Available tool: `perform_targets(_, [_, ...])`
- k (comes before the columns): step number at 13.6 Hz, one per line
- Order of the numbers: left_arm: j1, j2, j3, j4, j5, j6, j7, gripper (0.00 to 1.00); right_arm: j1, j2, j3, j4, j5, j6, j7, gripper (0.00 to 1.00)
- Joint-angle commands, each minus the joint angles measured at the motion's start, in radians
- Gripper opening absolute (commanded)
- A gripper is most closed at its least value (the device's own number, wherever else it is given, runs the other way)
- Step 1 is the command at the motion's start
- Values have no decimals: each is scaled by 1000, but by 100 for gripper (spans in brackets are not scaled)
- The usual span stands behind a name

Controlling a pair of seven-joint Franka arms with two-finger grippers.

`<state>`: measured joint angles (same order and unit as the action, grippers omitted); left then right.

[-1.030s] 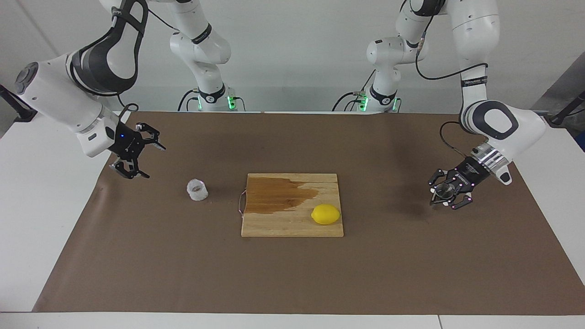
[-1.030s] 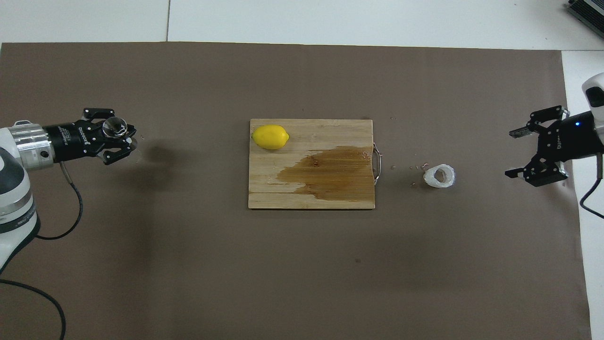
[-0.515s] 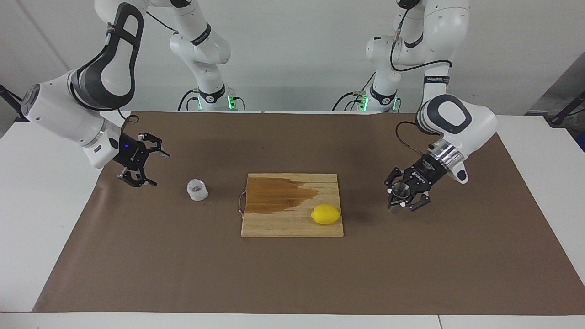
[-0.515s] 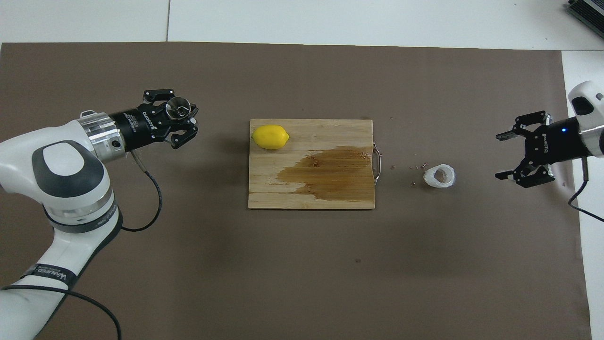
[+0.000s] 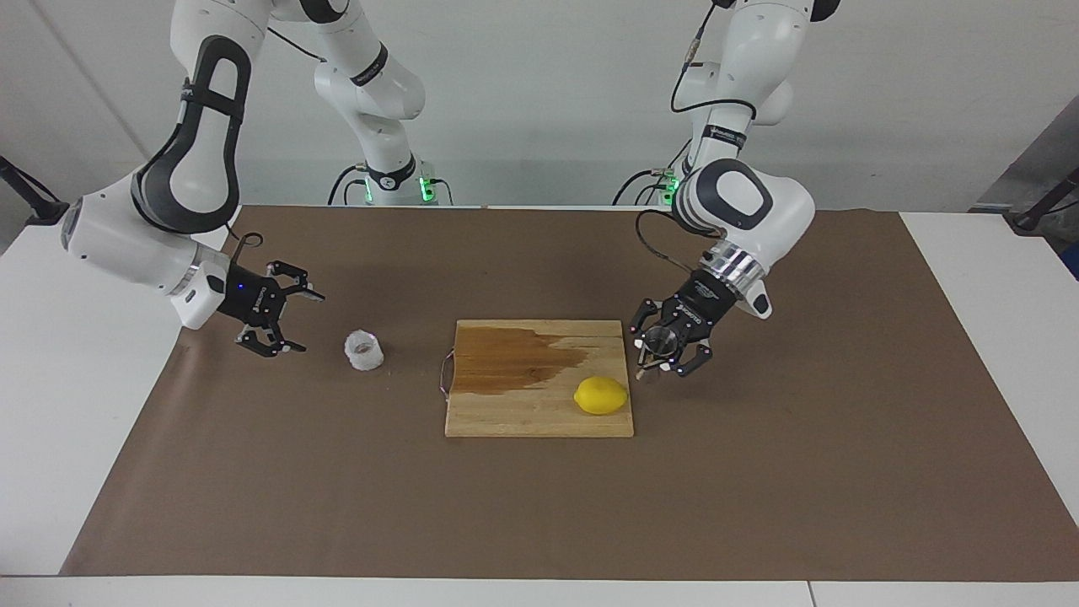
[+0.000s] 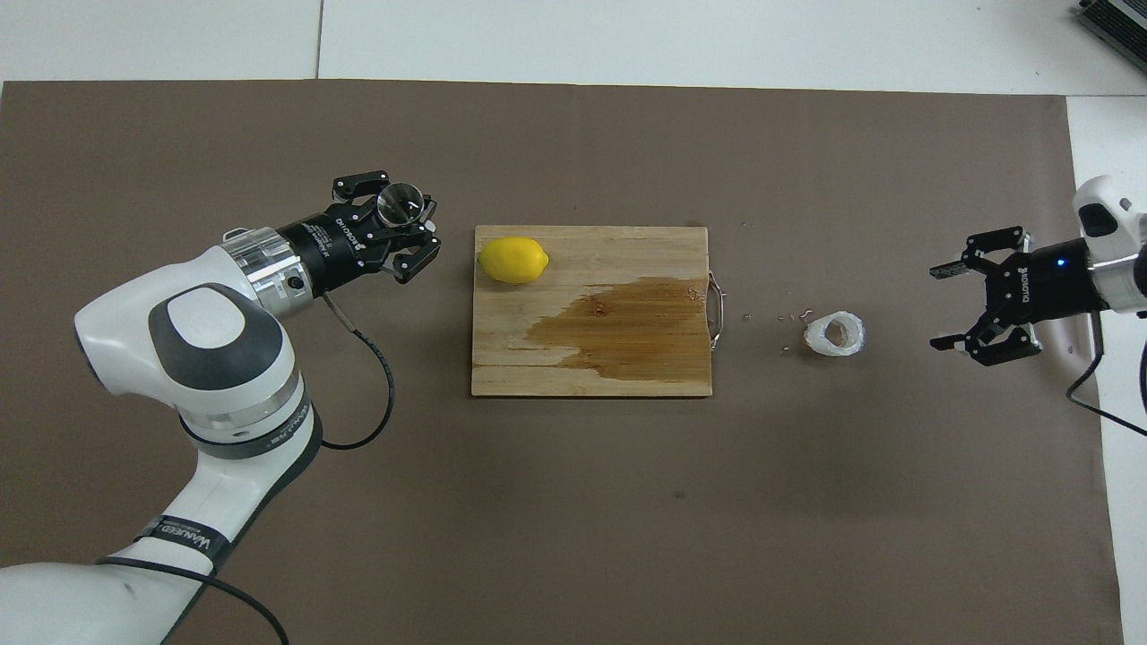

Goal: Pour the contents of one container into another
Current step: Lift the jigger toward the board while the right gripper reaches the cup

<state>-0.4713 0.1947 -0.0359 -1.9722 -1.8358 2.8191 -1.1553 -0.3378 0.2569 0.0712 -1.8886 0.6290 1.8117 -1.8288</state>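
The bumpy white cup (image 5: 364, 350) stands on the brown mat, beside the cutting board toward the right arm's end; it also shows in the overhead view (image 6: 835, 333). My right gripper (image 5: 305, 322) is open and empty, low over the mat a short gap from the cup, on the cup's side away from the board; it also shows in the overhead view (image 6: 936, 305). My left gripper (image 5: 666, 352) is shut on the shiny steel jigger (image 5: 660, 341), upright, just off the board's edge near the lemon. Both appear in the overhead view: gripper (image 6: 414, 228), jigger (image 6: 401, 204).
A wooden cutting board (image 5: 506, 413) with a dark wet stain and a small metal handle lies mid-table. A yellow lemon (image 5: 601, 395) sits on the board's corner toward the left arm's end. A few small drops of liquid lie on the mat (image 6: 573, 502) between cup and board.
My left gripper has carried the jigger from the left arm's end of the mat to the board's edge. My right gripper has moved lower and closer to the white cup, still open.
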Motion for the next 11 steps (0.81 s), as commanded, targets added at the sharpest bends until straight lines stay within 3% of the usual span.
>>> perform_targets(1, [-16,43,-70,64,-48,107,-14,0,-32,77,10,-40,110,12,-117,100])
perform_targets(3, [-52,61,-91,88,-60,175,-14,0,-35,111,10,-40,150,8,-171,100])
perform_targets(7, [-104,97,-110,122,-82,183,-11,0,-27,140,12,-72,212,18,-260,100])
perform_targets(11, [-156,212,-118,212,-76,203,-6,0,6,137,19,-107,242,66,-335,100])
